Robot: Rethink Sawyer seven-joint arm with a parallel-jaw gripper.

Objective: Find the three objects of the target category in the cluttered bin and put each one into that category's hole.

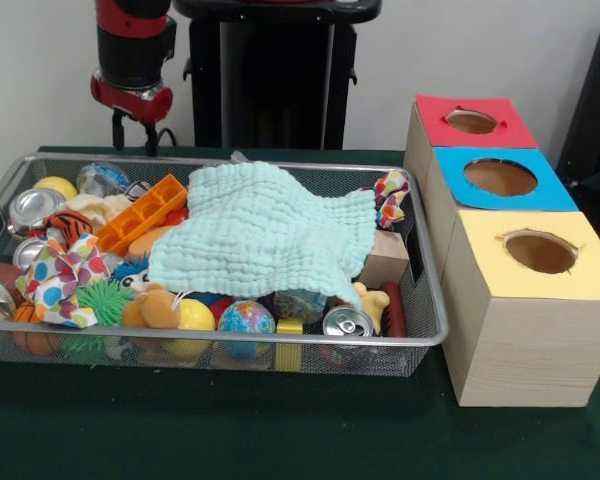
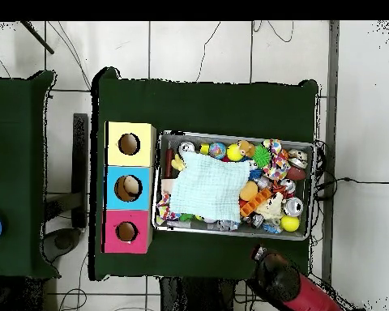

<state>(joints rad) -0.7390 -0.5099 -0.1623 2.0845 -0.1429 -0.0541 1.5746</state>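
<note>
A wire mesh bin point(image 1: 425, 335) point(image 2: 233, 134) holds a heap of toys. A pale green cloth point(image 1: 265, 235) point(image 2: 207, 186) is spread over its middle and hides what lies beneath. Around it show silver cans point(image 1: 35, 208) point(image 1: 346, 322), a yellow ball point(image 1: 55, 187), a globe ball point(image 1: 245, 318), a spiky green ball point(image 1: 100, 298), an orange block point(image 1: 142, 213) and a wooden block point(image 1: 385, 260). My gripper point(image 1: 133, 133) point(image 2: 258, 253) hangs open just past the bin's far left corner, holding nothing.
Three wooden boxes stand in a row beside the bin, each with a round hole on top: red point(image 1: 472, 121) point(image 2: 126, 232), blue point(image 1: 500, 178) point(image 2: 129, 188), yellow point(image 1: 540, 252) point(image 2: 130, 144). Dark green cloth point(image 1: 230, 430) covers the table.
</note>
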